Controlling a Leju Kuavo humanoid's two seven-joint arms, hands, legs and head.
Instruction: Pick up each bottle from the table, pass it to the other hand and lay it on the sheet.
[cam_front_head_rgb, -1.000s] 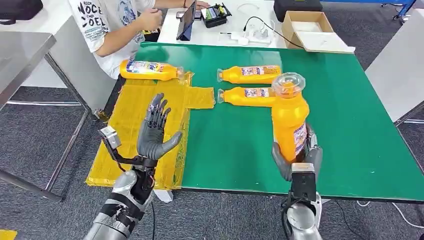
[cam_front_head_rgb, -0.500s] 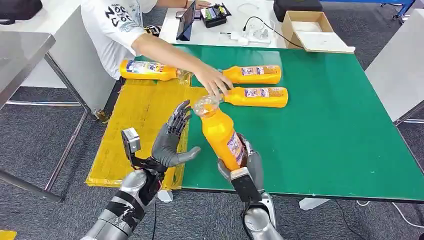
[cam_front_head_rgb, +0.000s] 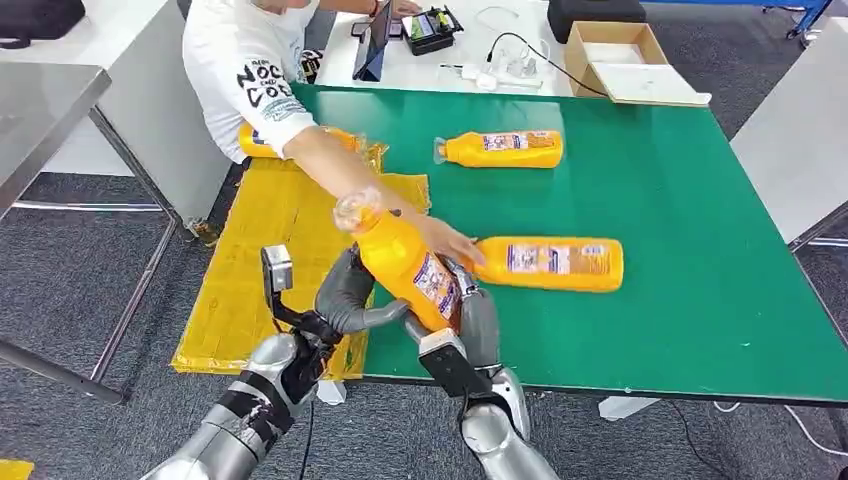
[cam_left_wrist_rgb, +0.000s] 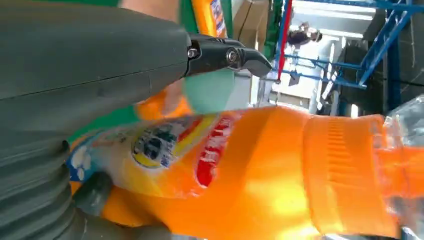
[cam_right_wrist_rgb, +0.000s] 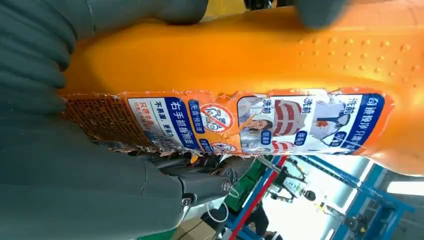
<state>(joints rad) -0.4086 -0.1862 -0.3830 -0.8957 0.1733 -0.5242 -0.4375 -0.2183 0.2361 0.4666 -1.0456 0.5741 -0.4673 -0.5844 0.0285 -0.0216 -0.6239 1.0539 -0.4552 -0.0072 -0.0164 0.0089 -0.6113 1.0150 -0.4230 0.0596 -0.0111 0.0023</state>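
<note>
Far left, the yellow sheet (cam_front_head_rgb: 265, 235) hangs over the left edge of the green counter (cam_front_head_rgb: 700, 300); one bottle on the sheet (cam_front_head_rgb: 255, 140) lies at its far end, mostly behind a person's arm (cam_front_head_rgb: 340, 170).

Left hand (cam_front_head_rgb: 345, 295) — over the near left edge of the counter, palm against the held bottle (cam_front_head_rgb: 405, 265). The left wrist view shows the thumb over the label, but the hand has not closed round it.

Right hand (cam_front_head_rgb: 470, 315) grips the held bottle low on its body; the bottle tilts up and left, clear cap toward the sheet. The person's hand (cam_front_head_rgb: 450, 245) reaches across, touching or just beside a bottle lying near centre (cam_front_head_rgb: 550, 263). Another bottle lies at the far side (cam_front_head_rgb: 500, 148).

Step, as judged: mid hand-over, right to left. Next you want the left hand firm round the body before the right lets go — then lay it on the sheet. Watch the person's arm, which crosses that path.
</note>
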